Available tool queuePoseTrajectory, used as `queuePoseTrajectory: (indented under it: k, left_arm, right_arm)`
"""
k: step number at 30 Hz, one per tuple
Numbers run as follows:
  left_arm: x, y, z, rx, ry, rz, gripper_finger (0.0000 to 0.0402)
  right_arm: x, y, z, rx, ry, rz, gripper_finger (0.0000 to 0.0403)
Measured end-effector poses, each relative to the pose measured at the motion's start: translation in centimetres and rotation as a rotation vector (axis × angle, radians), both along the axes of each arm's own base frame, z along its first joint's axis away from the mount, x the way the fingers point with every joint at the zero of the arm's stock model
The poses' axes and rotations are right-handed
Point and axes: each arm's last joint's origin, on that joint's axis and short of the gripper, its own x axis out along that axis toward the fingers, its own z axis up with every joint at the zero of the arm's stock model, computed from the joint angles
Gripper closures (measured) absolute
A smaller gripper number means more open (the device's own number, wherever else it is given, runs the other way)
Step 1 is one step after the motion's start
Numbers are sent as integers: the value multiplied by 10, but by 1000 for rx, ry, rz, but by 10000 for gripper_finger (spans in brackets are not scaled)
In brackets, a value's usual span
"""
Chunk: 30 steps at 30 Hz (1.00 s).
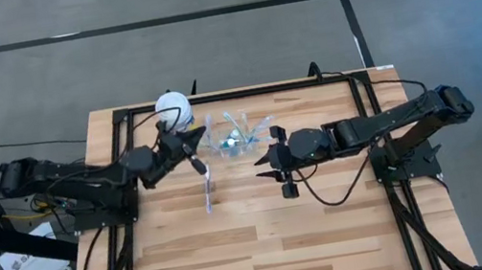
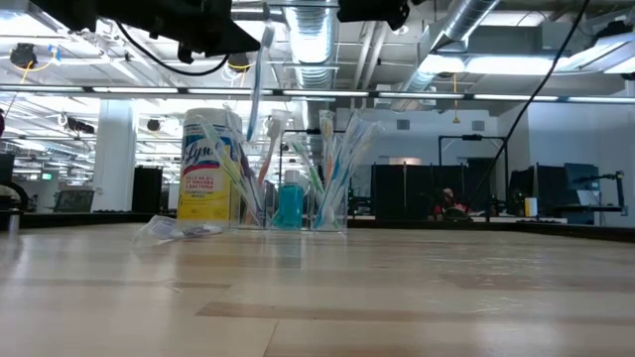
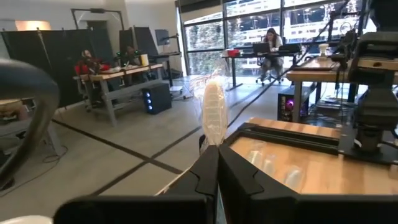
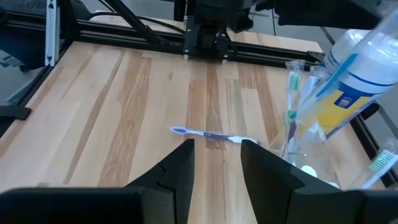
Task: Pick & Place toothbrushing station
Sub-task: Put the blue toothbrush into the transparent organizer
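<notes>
1. So — left claw (image 1: 194, 157) is clamped shut on a wrapped toothbrush (image 3: 214, 112); in the left wrist view the clear-sleeved brush stands up between its fingers, lifted off the desk (image 1: 267, 237).
2. Right claw (image 1: 271, 161) hangs just beside the clear cup (image 1: 234, 142) with its fingers apart and nothing in them.
3. Cup sits near the desk's far edge, packed with brushes fanned outward, a small blue tube (image 2: 289, 206) among them; the yellow canister (image 2: 210, 169) stands just beside it.
4. One more wrapped toothbrush (image 4: 208, 134) lies flat on the desk in front of the cup.
5. Handling, as we judge it: brushes are very light, thin and fairly stiff, but the film wrapper looks slick — a loose pinch could let one rotate or slide.
6. We'd grip mid-handle, across the narrow side, not the bristle end.
7. Cup looks thin, light and easy to tip — we'd lower brushes in near vertical and avoid nudging the rim or the fanned handles.
</notes>
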Motion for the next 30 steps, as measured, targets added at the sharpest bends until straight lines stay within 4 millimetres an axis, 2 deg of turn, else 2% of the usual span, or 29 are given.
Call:
queuePoseTrajectory:
  k: [14, 21, 30]
  left_arm:
    - [4, 25, -4, -11, -7, 34, 401]
    - [15, 34, -18, -29, 27, 53, 401]
    - [23, 43, -31, -41, 61, 83, 401]
  right_arm:
    - [0, 0, 0, 0, 1, 0, 281]
    - [0, 0, 0, -7, 0, 3, 281]
    - [-2, 1, -14, -11, 28, 7, 281]
